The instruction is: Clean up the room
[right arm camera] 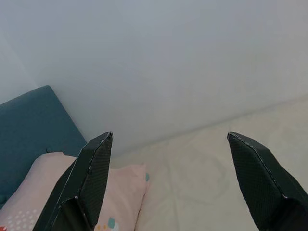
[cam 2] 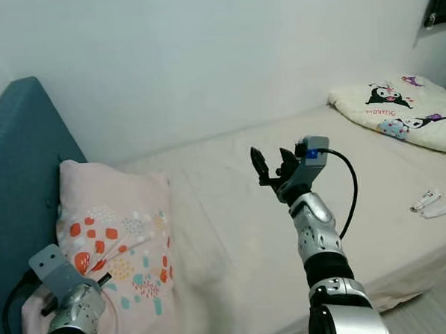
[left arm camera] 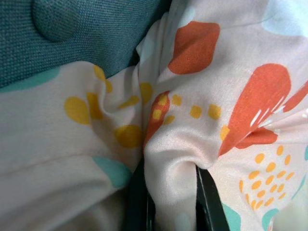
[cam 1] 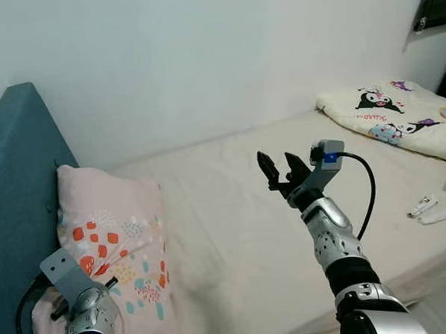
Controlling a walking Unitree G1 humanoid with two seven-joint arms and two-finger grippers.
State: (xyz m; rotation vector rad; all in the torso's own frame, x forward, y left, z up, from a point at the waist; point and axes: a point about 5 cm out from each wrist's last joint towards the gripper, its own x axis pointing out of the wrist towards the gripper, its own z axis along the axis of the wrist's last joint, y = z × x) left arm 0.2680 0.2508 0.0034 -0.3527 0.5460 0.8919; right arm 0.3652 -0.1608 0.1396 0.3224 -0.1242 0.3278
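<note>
Head views: pink patterned pillow (cam 1: 115, 255) leaned against the teal headboard (cam 1: 19, 200) at the head end of the bed (cam 1: 233, 211), left gripper (left arm camera: 166, 202) low at the pillow's near bottom corner, its wrist just in front of the pillow. Right gripper (cam 1: 277, 171) was raised over the mattress, well away from the pillow, holding nothing. Folded cartoon-print blanket (cam 1: 388, 113) lay at the far end of the bed from the pillow, two small white items (cam 1: 427, 209) near it by the mattress edge. Left wrist view: both black fingers (left arm camera: 139, 202) pinched a ridge of pillow fabric, jaws narrow, headboard just behind the pillow. Right wrist view: fingers (right arm camera: 91, 178) spread wide, empty, pillow and headboard beyond them. Risk, as judgement: the grip looked like cloth only, not stuffing, so a pull could let the fold slip out, or drag the pillow off the mattress edge since it's held at one corner.
</note>
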